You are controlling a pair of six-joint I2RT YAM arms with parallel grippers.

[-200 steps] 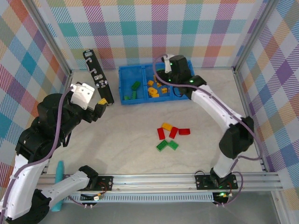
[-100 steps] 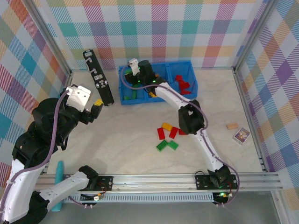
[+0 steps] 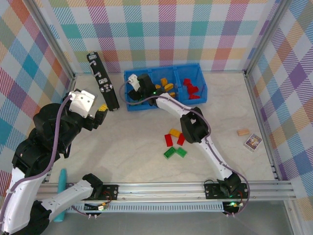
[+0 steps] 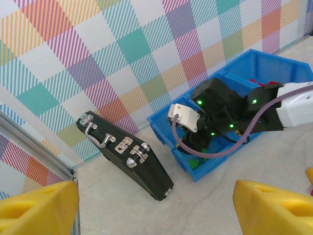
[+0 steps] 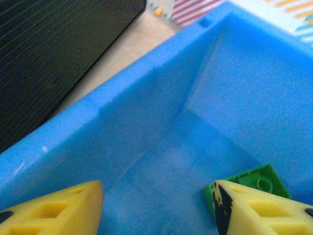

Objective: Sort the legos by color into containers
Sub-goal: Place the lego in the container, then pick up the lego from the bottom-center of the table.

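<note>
The containers are one long blue bin point(image 3: 200, 93) with three compartments. My right gripper point(image 3: 140, 91) is down in the left one, open, with bare blue floor between its yellow fingers point(image 5: 54, 210). A green lego point(image 5: 254, 182) lies on the bin floor against the right finger. Yellow-orange legos point(image 3: 167, 86) fill the middle compartment and red ones point(image 3: 190, 88) the right. Loose on the table lie a yellow lego point(image 3: 174, 132), three red point(image 3: 169, 140) and two green point(image 3: 175, 152). My left gripper point(image 3: 101, 112) hangs raised at the left, open and empty.
A black case point(image 3: 102, 81) leans just left of the bin, close to the right gripper point(image 4: 195, 142). A small wooden block point(image 3: 243, 132) and a card point(image 3: 253, 142) lie at the right. A teal tool point(image 3: 62, 193) rests by the near rail.
The right arm swung left along the bin from the far compartments into the left one, and its jaws opened. The left arm shifted slightly.
</note>
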